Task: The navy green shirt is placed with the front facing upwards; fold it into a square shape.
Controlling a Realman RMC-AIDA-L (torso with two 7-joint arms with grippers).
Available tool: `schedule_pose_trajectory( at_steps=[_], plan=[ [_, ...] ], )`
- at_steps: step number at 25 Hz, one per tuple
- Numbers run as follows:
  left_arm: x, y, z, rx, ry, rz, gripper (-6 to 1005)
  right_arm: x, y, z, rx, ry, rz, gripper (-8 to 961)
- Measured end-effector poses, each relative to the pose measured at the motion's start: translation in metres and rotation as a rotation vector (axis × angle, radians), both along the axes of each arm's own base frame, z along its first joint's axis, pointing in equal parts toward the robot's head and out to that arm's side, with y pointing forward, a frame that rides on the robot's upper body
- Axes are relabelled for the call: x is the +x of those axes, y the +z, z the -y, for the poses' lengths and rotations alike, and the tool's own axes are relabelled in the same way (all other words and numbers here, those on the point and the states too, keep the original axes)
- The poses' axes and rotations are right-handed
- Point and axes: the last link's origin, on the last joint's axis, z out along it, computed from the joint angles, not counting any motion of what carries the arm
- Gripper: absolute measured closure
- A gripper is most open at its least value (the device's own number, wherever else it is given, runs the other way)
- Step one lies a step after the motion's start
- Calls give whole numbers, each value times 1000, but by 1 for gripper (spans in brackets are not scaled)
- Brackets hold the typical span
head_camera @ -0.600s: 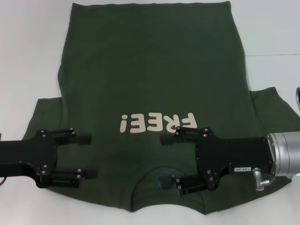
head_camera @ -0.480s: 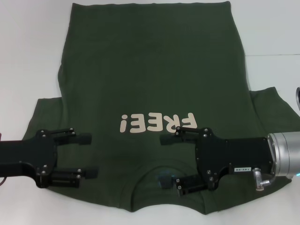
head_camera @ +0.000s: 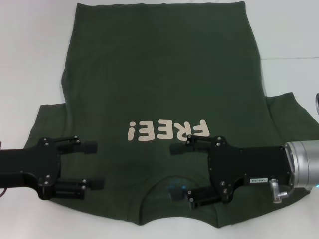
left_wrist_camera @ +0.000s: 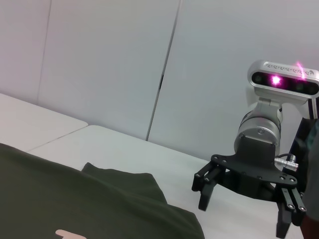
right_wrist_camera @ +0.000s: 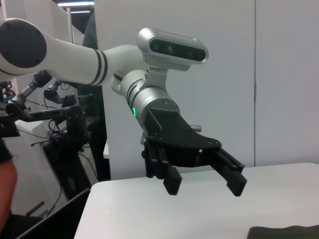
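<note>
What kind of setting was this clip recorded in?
Probably an indoor robotics lab: a dark olive-green T-shirt lies on a white table, plain pale wall panels stand behind, and equipment stands off to one side.

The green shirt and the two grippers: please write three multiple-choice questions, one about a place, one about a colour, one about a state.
1. Where is the right gripper?
A. Over the collar area
B. Over the hem
C. Off the table

2. What colour is the lettering on the navy green shirt?
A. Blue
B. Cream
C. Red

3. How are the fingers of the left gripper?
A. Shut on a sleeve
B. Shut, holding nothing
C. Open

Answers: 1 A, its fingers lie on either side of the round neckline; 2 B, "FREE!" shows pale cream; 3 C, the fingers stand apart above the cloth.
</note>
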Motion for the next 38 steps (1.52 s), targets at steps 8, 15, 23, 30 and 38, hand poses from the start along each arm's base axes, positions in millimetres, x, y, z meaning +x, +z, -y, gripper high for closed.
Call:
schedule_pose_trajectory(
  at_steps=[8,15,23,30,38],
  plan=[
    [3,-3,-4,6,-3,1,124,1,37,-36,176,-161,36,25],
    [11,-9,-10,14,-18,5,125,19,96,-67,379,-469,177,25],
    [16,-14,-14,18,-31,9,125,45,139,-59,400,-697,457,25],
    [16,-14,-14,19,-31,10,125,68,161,-55,402,-873,601,25],
    [19,-17,-16,18,-38,15,124,79,161,-64,389,-1025,690,26]
  ],
)
